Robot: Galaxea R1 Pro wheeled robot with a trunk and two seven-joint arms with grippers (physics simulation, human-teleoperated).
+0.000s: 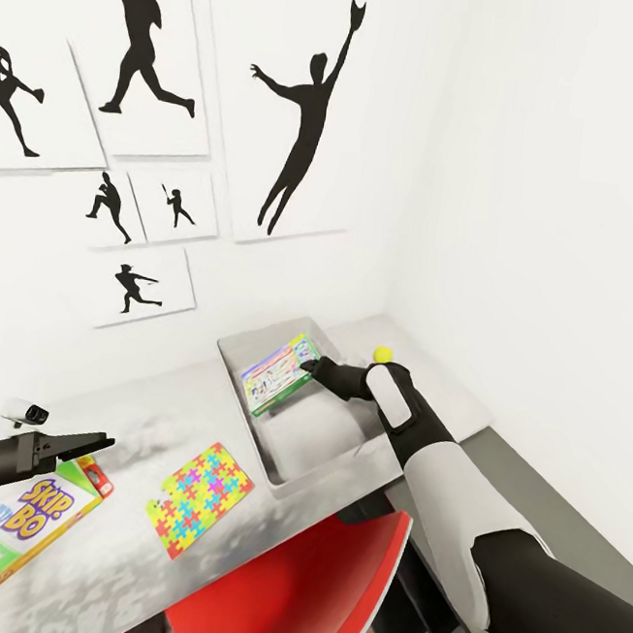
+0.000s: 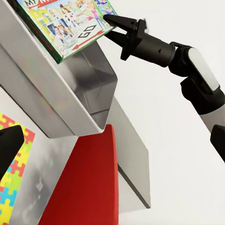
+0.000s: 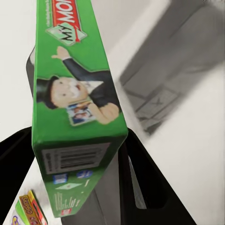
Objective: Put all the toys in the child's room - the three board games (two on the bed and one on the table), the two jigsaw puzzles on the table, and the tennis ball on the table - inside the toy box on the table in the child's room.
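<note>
My right pincer [image 1: 309,363] is clamped on the edge of the green-edged flat board game box [image 1: 278,374], its two black fingers pressed against either face of the box, as the right wrist view shows with the green spine [image 3: 77,108] standing between the dark jaws. I hold the box tilted over the shallow light grey toy box [image 1: 336,455], its printed face turned up and its lower edge down inside the bin near the back wall; I cannot tell whether it touches the bin's floor. In the left wrist view the same game box [image 2: 65,23] sits above the bin's sloping grey wall [image 2: 89,84], with my right pincer [image 2: 112,26] gripping its corner.

The small yellow-green tennis ball [image 1: 383,355] lies on the long white-topped table [image 1: 141,405] just behind my right wrist, beside the bin's far corner. A thin square jigsaw puzzle in yellow, pink, green and blue pieces [image 1: 200,498] lies flat on the table, near the bin. The red-green-yellow "Skip-Bo" board game box [image 1: 11,533] lies at the table's left end.

My left pincer [image 1: 89,444] hovers above the Skip-Bo box, its fingers spread wide apart and holding nothing. A red chair back [image 1: 317,590] stands at the table's near edge. Black baseball-player silhouette pictures [image 1: 307,130] hang on the white wall.
</note>
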